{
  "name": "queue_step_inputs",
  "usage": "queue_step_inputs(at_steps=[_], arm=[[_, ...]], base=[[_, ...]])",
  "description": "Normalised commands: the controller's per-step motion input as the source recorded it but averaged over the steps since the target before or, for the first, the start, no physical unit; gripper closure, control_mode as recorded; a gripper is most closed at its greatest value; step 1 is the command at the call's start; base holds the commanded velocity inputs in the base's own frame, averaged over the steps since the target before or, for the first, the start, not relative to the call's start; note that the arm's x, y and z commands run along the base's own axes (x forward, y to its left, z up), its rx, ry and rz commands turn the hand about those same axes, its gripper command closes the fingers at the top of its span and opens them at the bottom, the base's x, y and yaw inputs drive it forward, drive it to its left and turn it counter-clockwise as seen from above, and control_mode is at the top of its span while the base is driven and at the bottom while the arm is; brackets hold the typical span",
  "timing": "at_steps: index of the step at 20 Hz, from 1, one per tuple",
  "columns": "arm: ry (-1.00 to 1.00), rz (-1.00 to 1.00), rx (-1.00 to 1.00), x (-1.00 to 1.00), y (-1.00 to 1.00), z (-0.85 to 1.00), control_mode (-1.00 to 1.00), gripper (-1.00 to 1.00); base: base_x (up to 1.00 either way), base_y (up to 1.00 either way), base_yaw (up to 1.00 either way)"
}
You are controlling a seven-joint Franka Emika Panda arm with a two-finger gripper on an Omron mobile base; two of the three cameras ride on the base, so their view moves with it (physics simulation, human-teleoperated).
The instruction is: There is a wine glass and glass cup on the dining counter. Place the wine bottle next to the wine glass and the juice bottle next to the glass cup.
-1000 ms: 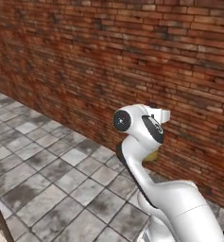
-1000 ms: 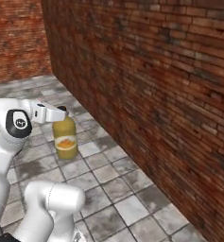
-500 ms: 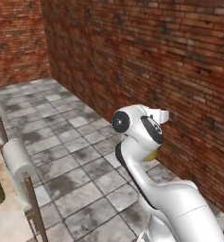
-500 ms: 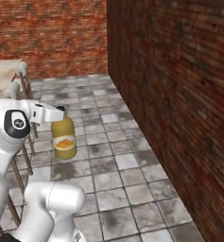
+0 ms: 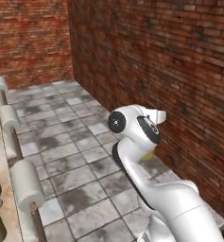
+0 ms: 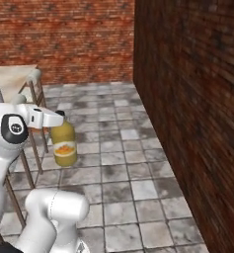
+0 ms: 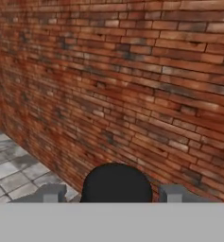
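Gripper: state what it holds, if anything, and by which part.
The gripper holds the juice bottle by its black-capped top; in the hand view the cap sits between the fingertips.

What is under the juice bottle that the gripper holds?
The juice bottle hangs from the gripper above grey floor tiles; nothing supports it. The tile directly beneath its base is hidden by the bottle itself.

No legible text or labels

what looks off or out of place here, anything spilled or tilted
Nothing stands out. The juice bottle hangs upright from the gripper, clamped at its black cap, above the tiled floor. No spill or damage shows, and the furniture stands upright.
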Motion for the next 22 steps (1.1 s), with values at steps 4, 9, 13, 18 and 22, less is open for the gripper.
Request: queue_step_inputs(at_steps=[4, 9, 13, 18, 22], arm=[[0.00, 0.00, 0.00, 0.00, 0.00, 0.00, 1.00, 1.00], [0.00, 0.00, 0.00, 0.00, 0.00, 0.00, 1.00, 1.00], [0.00, 0.00, 0.00, 0.00, 0.00, 0.00, 1.00, 1.00], [0.00, 0.00, 0.00, 0.00, 0.00, 0.00, 1.00, 1.00], [0.00, 0.00, 0.00, 0.00, 0.00, 0.00, 1.00, 1.00]], base=[[0.81, -0.24, 0.18], [0.82, -0.26, 0.17], [0.82, -0.26, 0.16], [0.82, -0.25, 0.18], [0.82, -0.24, 0.19]])
